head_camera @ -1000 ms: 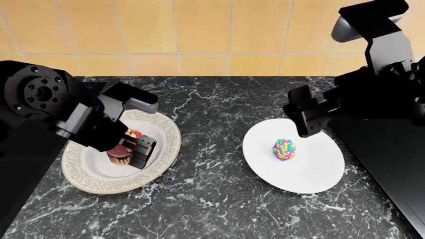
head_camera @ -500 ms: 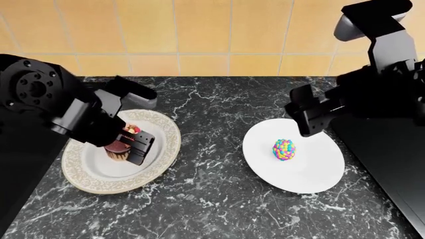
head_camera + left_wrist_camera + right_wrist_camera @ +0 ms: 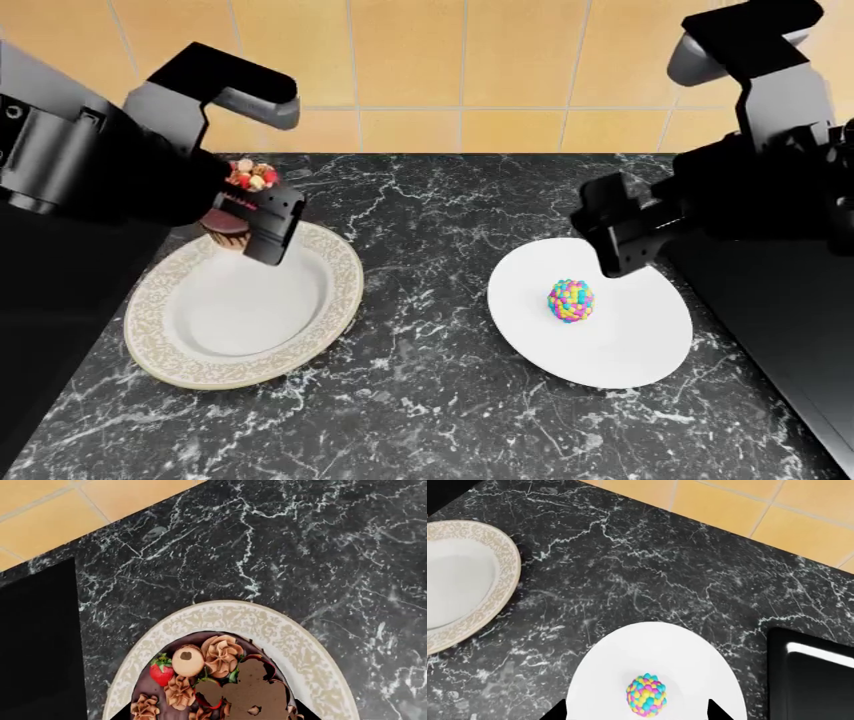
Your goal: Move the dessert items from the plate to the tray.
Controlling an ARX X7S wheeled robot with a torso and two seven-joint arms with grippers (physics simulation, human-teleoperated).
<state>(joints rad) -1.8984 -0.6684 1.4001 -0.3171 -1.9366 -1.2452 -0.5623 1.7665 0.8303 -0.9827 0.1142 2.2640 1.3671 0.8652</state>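
Left hand (image 3: 254,228) grips chocolate cake (image 3: 238,200); its underside probably clears the plate (image 3: 320,330).

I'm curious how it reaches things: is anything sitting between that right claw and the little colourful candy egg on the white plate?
Nothing visible does. The right gripper hangs open above the far edge of the white plate, and the candy egg sits alone on it, uncovered. In the right wrist view the egg lies between the two fingertips with only bare plate around it.

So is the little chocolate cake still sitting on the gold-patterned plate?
No, the left claw holds the chocolate cake lifted above the gold-patterned plate, whose centre is bare.
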